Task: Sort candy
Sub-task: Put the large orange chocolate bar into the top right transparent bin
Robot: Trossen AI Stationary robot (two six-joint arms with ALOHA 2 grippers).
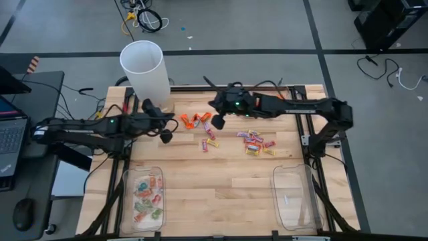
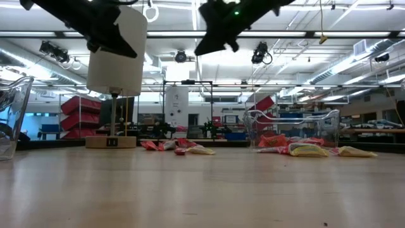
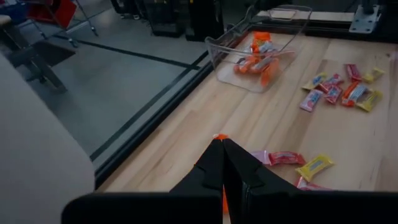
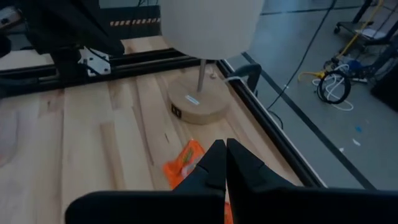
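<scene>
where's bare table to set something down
Bare wood lies between the left tray and the right tray, along the near edge. It is crowded at the far middle, where candy is scattered under both grippers, beside the lamp.

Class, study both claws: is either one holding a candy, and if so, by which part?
The left claw is shut with a sliver of orange showing between its fingers, but that is candy lying on the table behind them, not held. The right claw is shut; whether it holds anything cannot be told.

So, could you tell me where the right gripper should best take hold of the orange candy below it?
Probably across the narrow middle of the orange candy, coming straight down: it lies flat on the table. The right gripper is shut, so it must open first.
</scene>
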